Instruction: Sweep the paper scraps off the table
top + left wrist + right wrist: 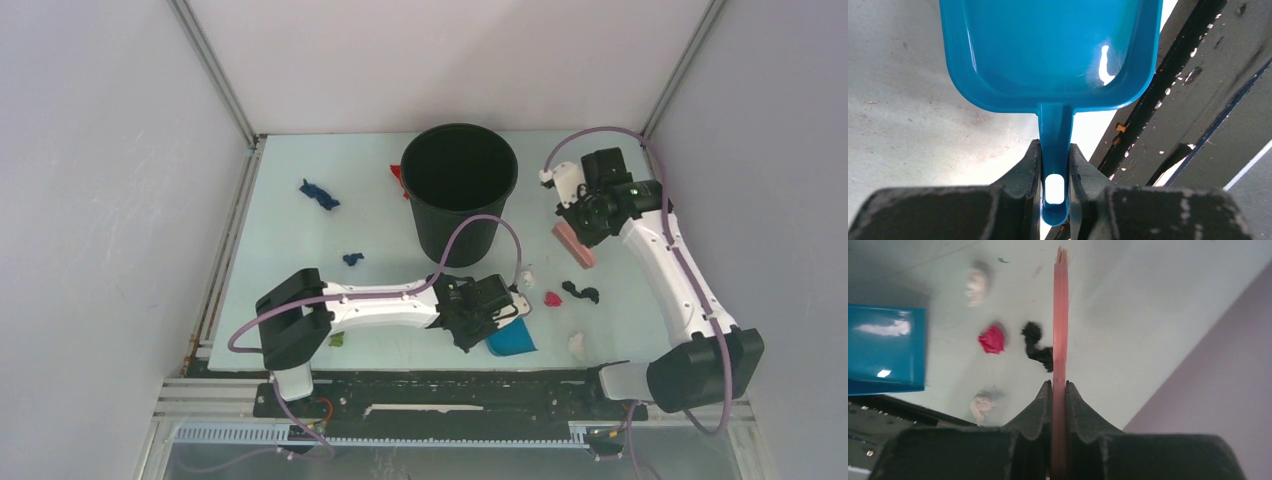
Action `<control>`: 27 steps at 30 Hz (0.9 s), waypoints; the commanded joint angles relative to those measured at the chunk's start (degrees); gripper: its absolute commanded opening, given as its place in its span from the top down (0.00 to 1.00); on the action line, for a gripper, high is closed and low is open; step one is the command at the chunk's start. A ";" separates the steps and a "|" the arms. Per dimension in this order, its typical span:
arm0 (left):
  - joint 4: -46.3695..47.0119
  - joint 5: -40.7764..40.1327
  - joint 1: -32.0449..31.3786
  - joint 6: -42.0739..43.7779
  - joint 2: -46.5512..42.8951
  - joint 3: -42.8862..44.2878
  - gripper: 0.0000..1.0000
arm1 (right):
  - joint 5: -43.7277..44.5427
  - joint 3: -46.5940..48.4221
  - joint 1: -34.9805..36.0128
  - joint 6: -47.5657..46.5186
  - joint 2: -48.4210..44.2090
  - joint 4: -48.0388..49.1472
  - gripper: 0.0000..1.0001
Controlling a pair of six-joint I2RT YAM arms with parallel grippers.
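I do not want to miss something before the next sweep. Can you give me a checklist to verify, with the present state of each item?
1. The left hand is shut on the blue dustpan handle: ok.
2. The right hand is shut on the pink brush: ok.
3. The red scrap and black scrap lie between brush and dustpan: ok.
4. The dustpan lip is flat on the table: cannot tell.
5. The brush bristles touch the table: cannot tell.
6. The table is free of scraps: not ok, dark blue scraps lie at the far left.
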 commanded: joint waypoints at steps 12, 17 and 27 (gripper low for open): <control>-1.36 0.26 4.59 -4.23 2.51 1.90 1.00 | -2.17 -4.84 4.49 6.05 3.40 11.68 1.00; -0.87 1.51 5.66 -4.91 3.23 2.27 1.00 | -8.30 -5.50 10.95 7.99 3.06 7.72 1.00; 0.32 -0.51 6.34 -4.72 3.61 2.35 1.00 | -29.16 -6.34 9.99 11.05 -2.46 -0.66 1.00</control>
